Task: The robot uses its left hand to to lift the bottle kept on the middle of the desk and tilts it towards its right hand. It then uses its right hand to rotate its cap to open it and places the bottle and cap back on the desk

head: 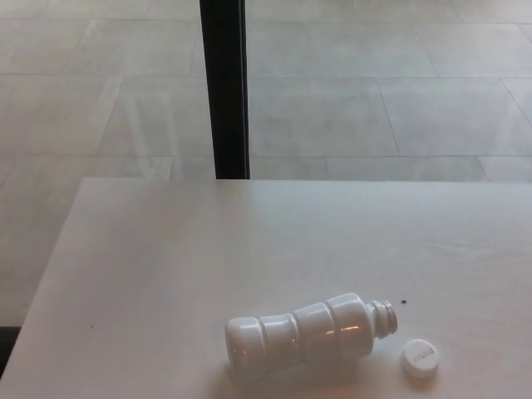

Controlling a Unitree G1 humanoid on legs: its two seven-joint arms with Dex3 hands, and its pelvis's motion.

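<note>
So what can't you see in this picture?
- Both robot hands: outside the head view.
- Inside of the bottle: its white wall is opaque, and the mouth points sideways.
- Print on the cap: too small to read.
- Table's near edge: cut off by the frame.
</note>
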